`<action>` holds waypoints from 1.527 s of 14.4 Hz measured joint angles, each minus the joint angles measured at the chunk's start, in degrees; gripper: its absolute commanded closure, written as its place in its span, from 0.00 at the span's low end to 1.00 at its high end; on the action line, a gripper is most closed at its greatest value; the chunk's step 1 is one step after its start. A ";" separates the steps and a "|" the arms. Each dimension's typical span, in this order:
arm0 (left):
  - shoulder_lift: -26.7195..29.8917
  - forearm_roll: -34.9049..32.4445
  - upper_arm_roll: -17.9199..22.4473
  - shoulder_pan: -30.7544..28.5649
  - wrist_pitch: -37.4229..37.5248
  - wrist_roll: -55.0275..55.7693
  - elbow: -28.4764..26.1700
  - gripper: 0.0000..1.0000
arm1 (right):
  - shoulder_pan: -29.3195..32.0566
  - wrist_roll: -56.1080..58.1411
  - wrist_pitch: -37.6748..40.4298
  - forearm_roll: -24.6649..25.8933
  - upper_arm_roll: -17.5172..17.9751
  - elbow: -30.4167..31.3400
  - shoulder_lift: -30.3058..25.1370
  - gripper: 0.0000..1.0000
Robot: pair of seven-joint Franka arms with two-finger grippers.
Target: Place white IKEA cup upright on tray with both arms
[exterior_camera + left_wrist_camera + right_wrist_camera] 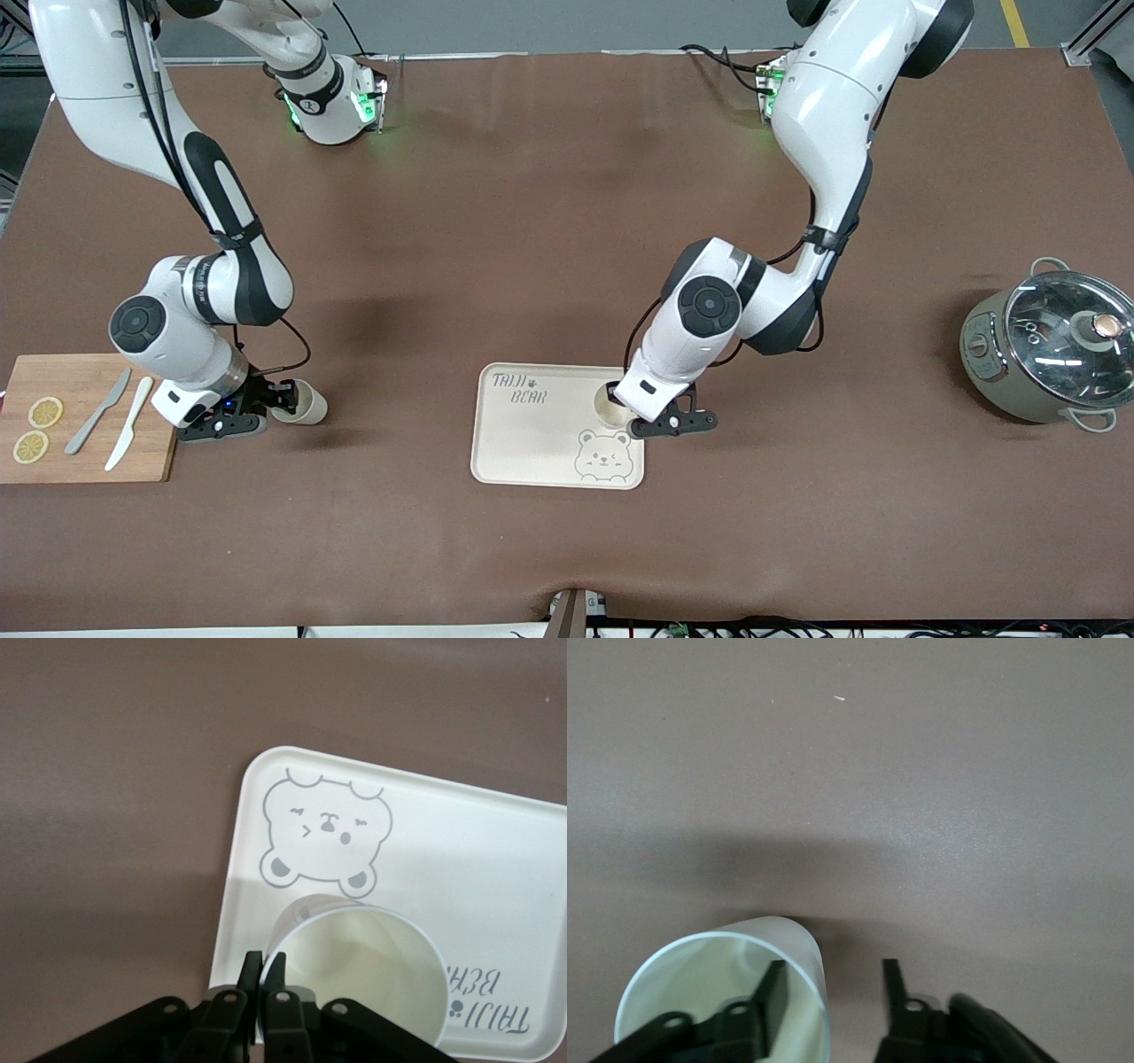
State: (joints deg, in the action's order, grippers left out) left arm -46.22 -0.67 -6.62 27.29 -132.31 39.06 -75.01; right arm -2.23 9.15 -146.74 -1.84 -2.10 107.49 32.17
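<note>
A white cup (606, 409) is held upright above the cream bear tray (532, 443), near the tray's edge toward the left arm's end. My left gripper (617, 396) is shut on that cup's rim; the left wrist view shows the gripper (266, 961) pinching the rim of the cup (372, 979) above the tray (496, 859). A second white cup (307, 404) stands upright on the table beside the cutting board. My right gripper (282, 399) is open astride its wall, as the right wrist view (833, 979) shows: one finger inside this cup (700, 992), the other outside.
A wooden cutting board (89, 390) with two knives and two lemon slices lies at the right arm's end. A grey pot (1045, 354) with a glass lid stands at the left arm's end. Brown cloth covers the table.
</note>
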 measured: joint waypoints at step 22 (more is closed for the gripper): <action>-4.10 -3.69 0.33 1.33 -3.49 0.56 -0.02 1.00 | -0.14 -0.09 6.88 -1.58 0.89 -3.84 -2.24 1.00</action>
State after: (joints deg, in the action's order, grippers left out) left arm -50.31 -4.36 -6.28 28.62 -135.81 39.61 -75.03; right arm -2.37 9.06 -139.86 -3.42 -1.21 103.65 29.92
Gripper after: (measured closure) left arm 0.952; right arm 0.965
